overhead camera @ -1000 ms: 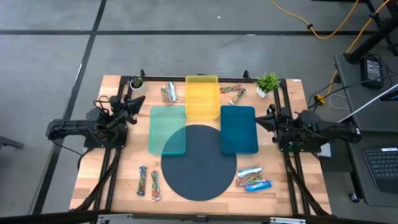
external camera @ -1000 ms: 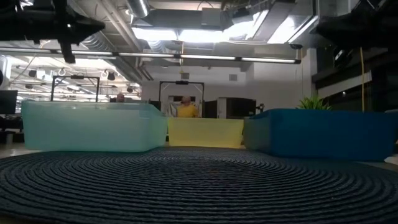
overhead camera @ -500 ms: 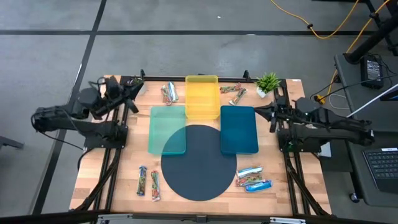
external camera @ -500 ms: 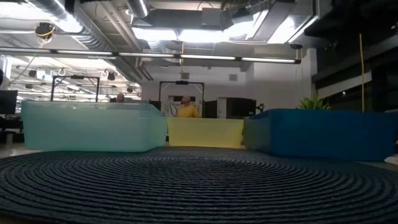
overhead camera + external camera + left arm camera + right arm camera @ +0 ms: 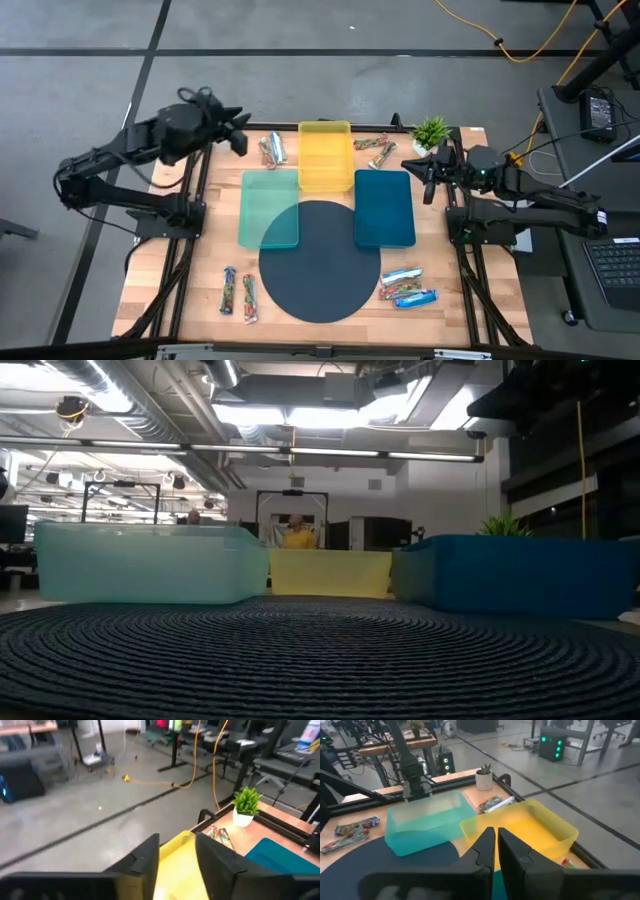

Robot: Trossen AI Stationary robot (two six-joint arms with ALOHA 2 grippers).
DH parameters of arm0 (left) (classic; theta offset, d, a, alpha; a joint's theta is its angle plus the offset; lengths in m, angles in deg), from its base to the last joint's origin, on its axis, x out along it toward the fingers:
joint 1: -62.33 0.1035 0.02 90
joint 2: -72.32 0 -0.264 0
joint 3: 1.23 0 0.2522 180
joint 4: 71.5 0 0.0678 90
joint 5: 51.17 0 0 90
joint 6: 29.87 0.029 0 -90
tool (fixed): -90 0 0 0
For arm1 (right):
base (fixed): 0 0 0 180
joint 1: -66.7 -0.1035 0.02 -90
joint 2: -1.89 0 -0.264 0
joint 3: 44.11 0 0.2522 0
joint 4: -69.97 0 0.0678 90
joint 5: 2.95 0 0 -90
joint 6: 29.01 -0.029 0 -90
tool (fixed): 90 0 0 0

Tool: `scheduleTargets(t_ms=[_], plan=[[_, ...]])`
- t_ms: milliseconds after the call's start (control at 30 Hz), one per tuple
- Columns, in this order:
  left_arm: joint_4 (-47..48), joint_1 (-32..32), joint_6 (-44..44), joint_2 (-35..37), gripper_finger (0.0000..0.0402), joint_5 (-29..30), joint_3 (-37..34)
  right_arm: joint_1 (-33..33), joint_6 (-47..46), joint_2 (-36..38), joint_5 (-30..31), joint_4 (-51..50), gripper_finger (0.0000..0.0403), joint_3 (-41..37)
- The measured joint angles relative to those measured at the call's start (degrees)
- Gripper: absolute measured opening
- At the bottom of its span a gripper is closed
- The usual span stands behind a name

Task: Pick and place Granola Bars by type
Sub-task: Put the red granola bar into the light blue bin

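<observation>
High view: we see left gripper (image 5: 238,133) parted, empty, near silver Granola Bars (image 5: 273,150) at table's 11 o'clock; right gripper (image 5: 428,180) clenched, empty, 2 o'clock. Risk: descent nudging bars sideways, grabbing both.

The desk (image 5: 200,290) is being shown as pale, matt wood planks, framed by dark metal rails. The teal tray (image 5: 269,208) is looking like frosted, see-through plastic, the yellow tray (image 5: 325,155) like translucent smooth plastic, and the blue tray (image 5: 384,208) like solid plastic with a soft sheen. The round mat (image 5: 320,262) is being seen as dark woven cord, ribbed and rough. The Granola Bars (image 5: 407,285) are being wrapped in shiny, crinkly foil. The fingers (image 5: 217,857) are looking like matt black plastic.
</observation>
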Motion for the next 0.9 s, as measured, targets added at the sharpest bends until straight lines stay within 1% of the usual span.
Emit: scheduleTargets(t_ms=[100, 167, 333, 633, 767, 900], plan=[[1.44, 3.61, -2.28, -3.22, 0.0169, -3.29, 0.08, 0.59, 0.09, 0.07, -1.13, 0.01, 0.0026, 0.14], [3.35, 5.92, -4.07, -5.65, 0.0187, -4.39, 0.06, 0.71, 0.13, 0.07, -1.34, 0.00, 0.0026, 0.14], [8.19, 11.81, -5.86, -12.21, 0.0214, -5.64, 0.06, 0.71, 1.36, 0.07, -1.35, -0.02, 0.0026, 0.14], [9.02, 22.82, -5.69, -23.87, 0.0217, -6.05, 0.06, 0.71, 1.11, 0.07, -1.32, -0.02, 0.0026, 0.14], [8.97, 26.81, -5.51, -28.25, 0.0221, -10.03, 0.06, 0.71, 1.44, 0.07, -1.25, -0.02, 0.0026, 0.14], [8.94, 29.39, -5.90, -32.04, 0.0221, -13.05, 0.06, 0.71, 1.29, 0.07, 0.26, -0.02, 0.0026, 0.14]])
